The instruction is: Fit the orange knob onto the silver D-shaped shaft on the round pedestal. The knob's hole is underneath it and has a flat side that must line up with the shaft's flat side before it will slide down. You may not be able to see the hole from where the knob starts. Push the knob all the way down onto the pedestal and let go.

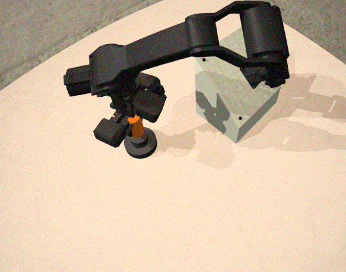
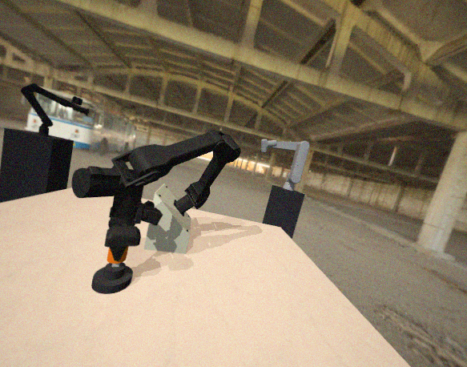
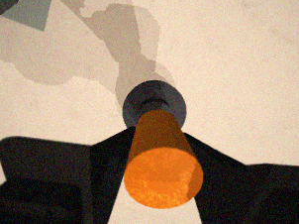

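Knob [image 1: 137, 127] clamped upright between the fingers of the gripper [image 1: 133, 122], jaws about half closed and stopped by the orange body. Held by its upper part, leaving the lower end free to meet the shaft [image 2: 115, 264]. Poised directly over the round pedestal [image 1: 140, 146], at about 8 o'clock from the pale green mounting block [image 1: 235, 98] in the top view.

From the exterior view: a short silver stub of shaft showing between the knob's lower rim and the pedestal's raised hub, so not seated; whether the tip has entered the hole cannot be told. From the wrist view: knob's flat top face nearest the camera, body tapering away toward the pedestal at 12 o'clock, dark fingers flanking at 9 and 3 o'clock. Looks well centred over the hub; axis vertical, which suits a straight push down.

Hole and its flat hidden underneath; flat of the shaft too small to read from any view. Alignment therefore unknown.

Judged stage: insertion, late in the task. Next likely needing a slight twist about the vertical axis to find the flat, then downward pressure until rim meets pedestal, then release. Risk: pressing with flats mismatched, jamming the knob or letting it slip up within the fingers.
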Controlling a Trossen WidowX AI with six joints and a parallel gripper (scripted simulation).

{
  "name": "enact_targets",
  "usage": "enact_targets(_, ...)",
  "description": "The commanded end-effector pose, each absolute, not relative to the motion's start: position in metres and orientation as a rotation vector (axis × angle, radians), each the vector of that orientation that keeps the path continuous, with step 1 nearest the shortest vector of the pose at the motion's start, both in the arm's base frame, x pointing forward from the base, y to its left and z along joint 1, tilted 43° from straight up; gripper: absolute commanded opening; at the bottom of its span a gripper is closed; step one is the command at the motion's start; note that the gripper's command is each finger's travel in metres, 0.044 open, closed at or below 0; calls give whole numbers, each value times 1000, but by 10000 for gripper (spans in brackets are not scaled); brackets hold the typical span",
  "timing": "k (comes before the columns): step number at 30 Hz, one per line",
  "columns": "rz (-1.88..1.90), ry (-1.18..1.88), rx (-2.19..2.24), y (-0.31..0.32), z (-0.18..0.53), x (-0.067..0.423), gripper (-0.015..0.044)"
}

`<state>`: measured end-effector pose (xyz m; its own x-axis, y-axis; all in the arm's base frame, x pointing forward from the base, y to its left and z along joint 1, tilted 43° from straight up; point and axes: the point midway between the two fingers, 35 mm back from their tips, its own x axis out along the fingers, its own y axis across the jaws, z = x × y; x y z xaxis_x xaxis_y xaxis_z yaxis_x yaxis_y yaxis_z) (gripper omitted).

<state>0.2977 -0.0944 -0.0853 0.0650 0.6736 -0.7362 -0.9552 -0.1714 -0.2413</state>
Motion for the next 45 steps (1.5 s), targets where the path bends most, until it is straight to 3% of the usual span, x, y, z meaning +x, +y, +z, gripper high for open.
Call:
enact_targets(1, 1445, 565, -733, -94, -86, 297, 0)
enact_targets(10, 1207, 913, -295, -92, -88, 295, 0)
enact_targets(45, 1202, 919, -287, -91, -88, 296, 0)
